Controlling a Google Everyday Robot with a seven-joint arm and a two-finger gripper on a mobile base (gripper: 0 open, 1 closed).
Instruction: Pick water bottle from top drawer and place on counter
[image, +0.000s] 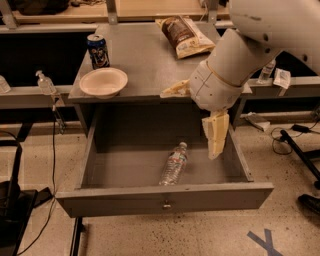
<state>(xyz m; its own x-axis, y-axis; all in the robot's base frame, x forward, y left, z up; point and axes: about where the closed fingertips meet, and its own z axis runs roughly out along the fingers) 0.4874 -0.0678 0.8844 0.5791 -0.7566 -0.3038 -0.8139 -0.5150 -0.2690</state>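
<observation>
The water bottle (174, 164) lies on its side in the open top drawer (165, 197), near the middle, cap pointing to the back right. My gripper (216, 138) hangs fingers-down over the right part of the drawer, to the right of the bottle and apart from it, holding nothing. The white arm reaches in from the upper right and covers part of the counter (145, 57).
On the counter stand a white bowl (103, 81), a blue can (98, 51) and a chip bag (186, 35). A pump sanitizer bottle (46, 83) stands on the shelf at left. Cables and a black stand lie on the floor at both sides.
</observation>
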